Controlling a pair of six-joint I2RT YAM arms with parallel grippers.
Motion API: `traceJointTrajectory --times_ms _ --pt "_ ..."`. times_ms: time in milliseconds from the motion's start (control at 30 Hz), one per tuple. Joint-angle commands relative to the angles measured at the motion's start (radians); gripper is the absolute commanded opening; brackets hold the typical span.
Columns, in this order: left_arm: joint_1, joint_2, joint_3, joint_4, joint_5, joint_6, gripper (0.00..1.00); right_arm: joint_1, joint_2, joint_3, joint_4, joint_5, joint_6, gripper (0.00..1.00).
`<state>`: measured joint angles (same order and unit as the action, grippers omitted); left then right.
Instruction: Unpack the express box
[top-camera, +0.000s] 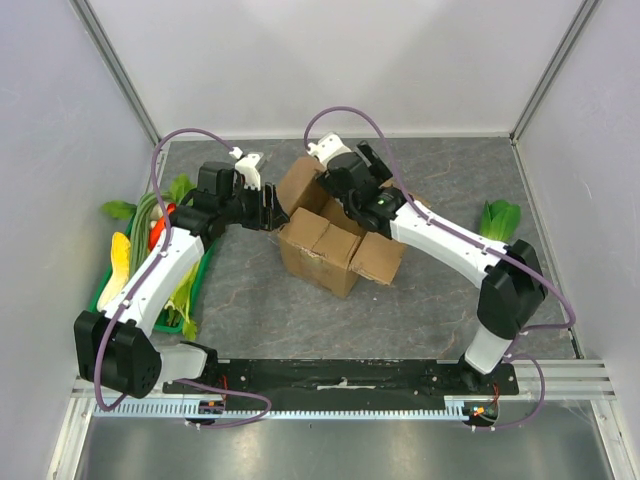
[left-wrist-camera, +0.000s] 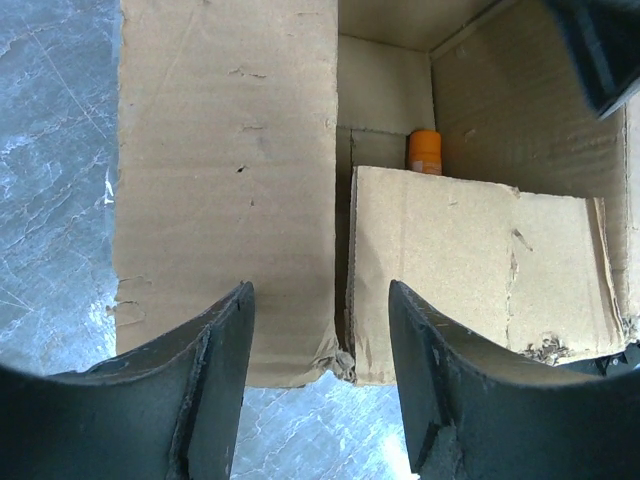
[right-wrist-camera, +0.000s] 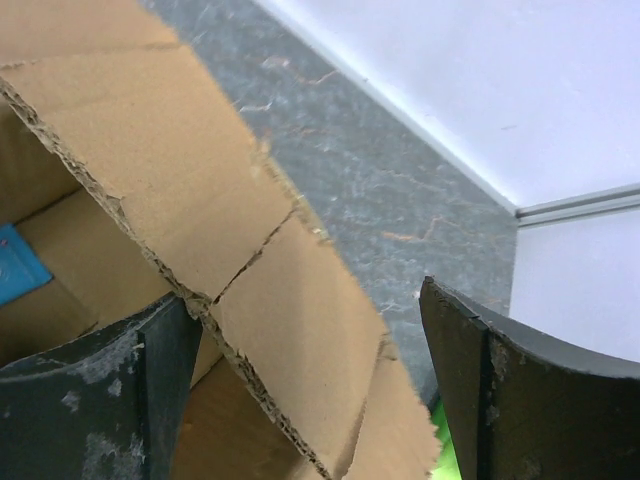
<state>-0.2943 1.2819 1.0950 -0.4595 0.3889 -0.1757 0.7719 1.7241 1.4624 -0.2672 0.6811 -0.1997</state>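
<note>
1. Two arms attend one carton. The express box (top-camera: 335, 235) sits near the middle of the table (top-camera: 260, 310), somewhat toward its far edge and well apart from the green tray (top-camera: 103, 292) at the left edge.
2. Done: we see the top flaps parted and the mouth of the box partly exposed, so we judge the opening step only partly complete.
3. Left to do: an orange item (left-wrist-camera: 424, 151) and a blue item (right-wrist-camera: 20, 262) lie inside, so we judge that emptying has not begun.
4. The left gripper (left-wrist-camera: 320, 290) has its jaws partly apart and holds nothing. It stands at the box's left side, with two flaps just past its fingertips.
5. The right gripper (right-wrist-camera: 307, 292) has its jaws wide apart and grips nothing. It hangs over the far part of the box, and a torn flap edge passes between the jaws, close against one finger. We cannot tell whether the flap touches that finger.
</note>
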Motion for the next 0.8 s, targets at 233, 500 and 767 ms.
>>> traceJointTrajectory --times_ms 233,500,767 --pt "-0.006 -0.015 0.002 0.004 -0.007 0.001 0.62 -0.101 -0.006 0.141 0.063 0.092 -0.05 0.94" --pt "-0.009 -0.007 0.002 0.007 -0.001 -0.002 0.62 -0.203 0.086 0.151 0.054 -0.018 -0.001 0.93" --pt "-0.011 -0.006 0.006 0.007 -0.001 -0.004 0.62 -0.203 0.045 0.188 0.013 -0.148 0.031 0.91"
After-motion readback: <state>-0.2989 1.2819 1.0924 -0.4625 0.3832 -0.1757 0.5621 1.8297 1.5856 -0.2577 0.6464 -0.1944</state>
